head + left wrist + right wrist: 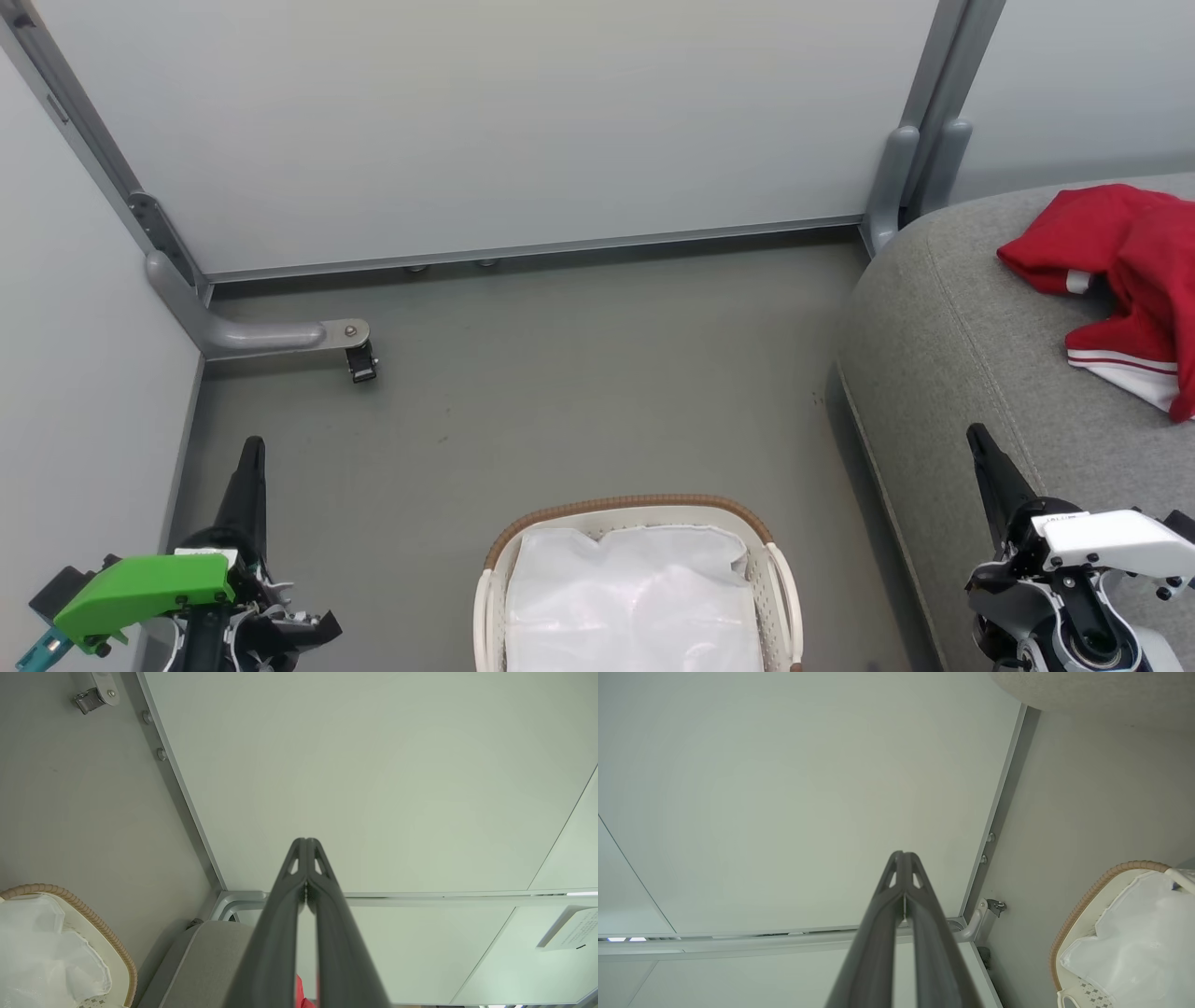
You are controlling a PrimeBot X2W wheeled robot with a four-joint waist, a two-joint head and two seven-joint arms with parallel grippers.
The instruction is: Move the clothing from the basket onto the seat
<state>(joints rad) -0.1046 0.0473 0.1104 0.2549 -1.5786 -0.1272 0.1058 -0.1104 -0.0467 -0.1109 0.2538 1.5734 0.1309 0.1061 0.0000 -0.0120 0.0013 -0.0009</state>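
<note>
Red clothing (pixel 1125 280) with white stripes and edging lies crumpled on the grey seat (pixel 943 308) at the right. The white basket (pixel 775 560) with its brown rim stands on the floor at the bottom centre, holding a plain white lining sheet (pixel 630 597); no red shows in it. My left gripper (pixel 250 448) is at the lower left, left of the basket, shut with nothing in it. My right gripper (pixel 977 435) is at the lower right over the seat's front edge, shut and empty. The wrist views show each pair of fingertips closed, the left gripper (pixel 306 841) and the right gripper (pixel 902 854).
Pale partition walls (pixel 485 121) close the area at the back and left, with a grey metal foot and caster (pixel 359 359) on the grey floor (pixel 579 373). A grey post (pixel 901 187) stands at the seat's back corner.
</note>
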